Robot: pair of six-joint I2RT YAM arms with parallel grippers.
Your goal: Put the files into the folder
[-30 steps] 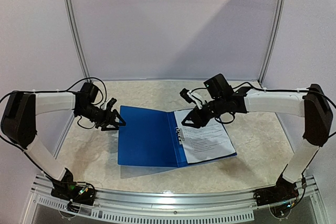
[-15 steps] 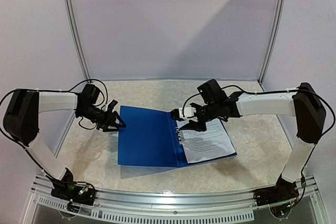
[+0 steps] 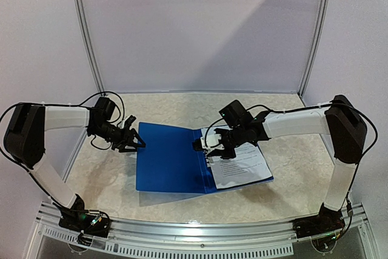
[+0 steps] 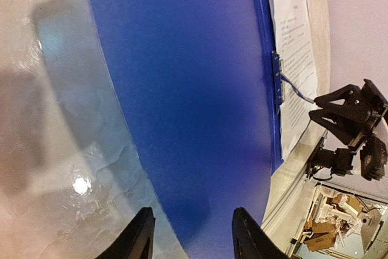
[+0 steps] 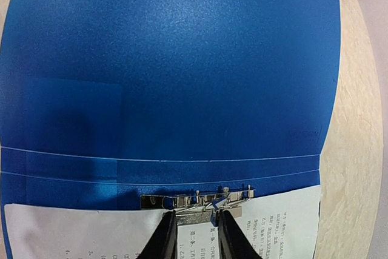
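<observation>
The blue folder [image 3: 170, 162] lies open on the table, its left cover slightly raised above its shadow. White printed files [image 3: 242, 165] rest on its right half, tucked under the metal clip [image 5: 200, 199] at the spine. My right gripper [image 5: 197, 218] sits over the files at the spine, its narrow jaws not yet closed on the clip's silver lever plate. My left gripper [image 4: 193, 238] is at the left cover's far-left edge [image 3: 134, 142]. Its jaws stand apart and straddle that edge, with blue cover [image 4: 194, 89] showing between them.
Pale booth walls with metal posts [image 3: 85, 34] close in the back and sides. A perforated metal rail [image 3: 194, 235] runs along the near edge between the arm bases. Bare marbled tabletop [image 3: 291, 174] surrounds the folder.
My right gripper has moved left and down from above the files to the clip at the spine, and its jaws have narrowed at the lever. The left arm has stayed put, its jaws slightly narrower.
</observation>
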